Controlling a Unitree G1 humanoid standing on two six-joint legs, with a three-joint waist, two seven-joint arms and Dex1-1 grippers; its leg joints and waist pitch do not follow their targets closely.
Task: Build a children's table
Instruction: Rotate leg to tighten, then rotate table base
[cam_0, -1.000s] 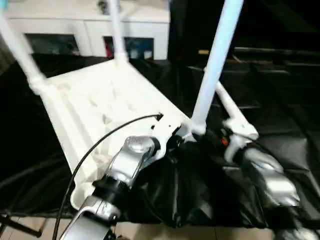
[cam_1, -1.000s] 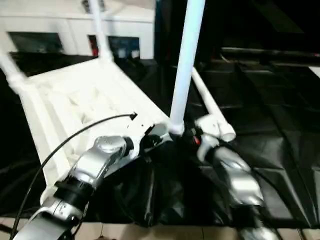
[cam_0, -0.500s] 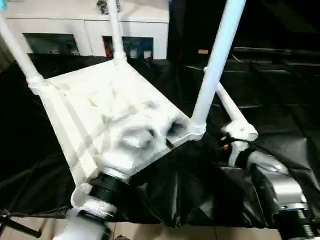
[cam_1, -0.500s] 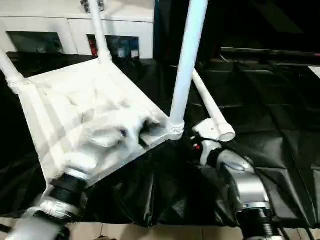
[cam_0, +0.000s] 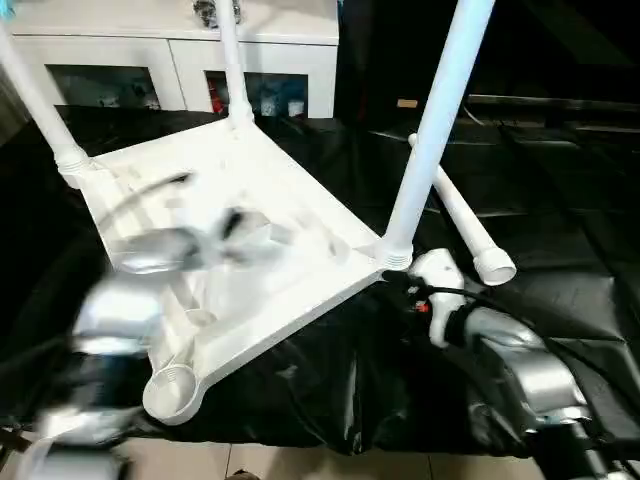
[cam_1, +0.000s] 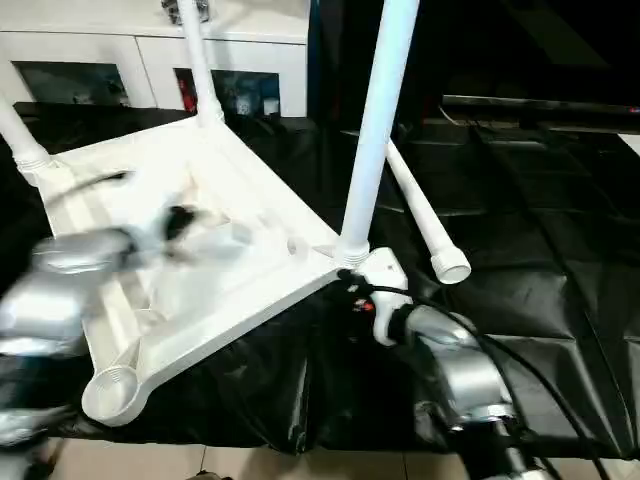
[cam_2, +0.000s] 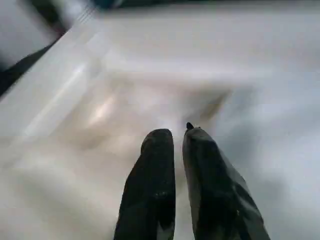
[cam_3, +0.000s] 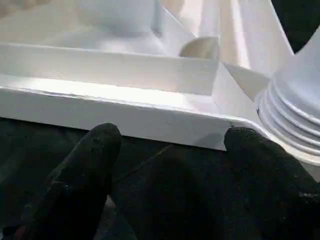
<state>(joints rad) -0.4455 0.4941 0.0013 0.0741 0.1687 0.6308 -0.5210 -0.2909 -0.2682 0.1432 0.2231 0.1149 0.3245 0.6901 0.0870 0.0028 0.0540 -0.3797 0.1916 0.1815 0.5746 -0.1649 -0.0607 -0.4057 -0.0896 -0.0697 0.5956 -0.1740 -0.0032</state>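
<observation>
Your children's table (cam_0: 250, 230) lies upside down on the black cloth (cam_0: 560, 250), three legs screwed in and standing up. A fourth leg (cam_0: 462, 222) lies loose at its two o'clock. Your right gripper (cam_3: 170, 145) gapes wide, empty, beside the near rim; your left gripper (cam_2: 179, 137) hovers over the ribs, fingers nearly together, holding nothing.
</observation>
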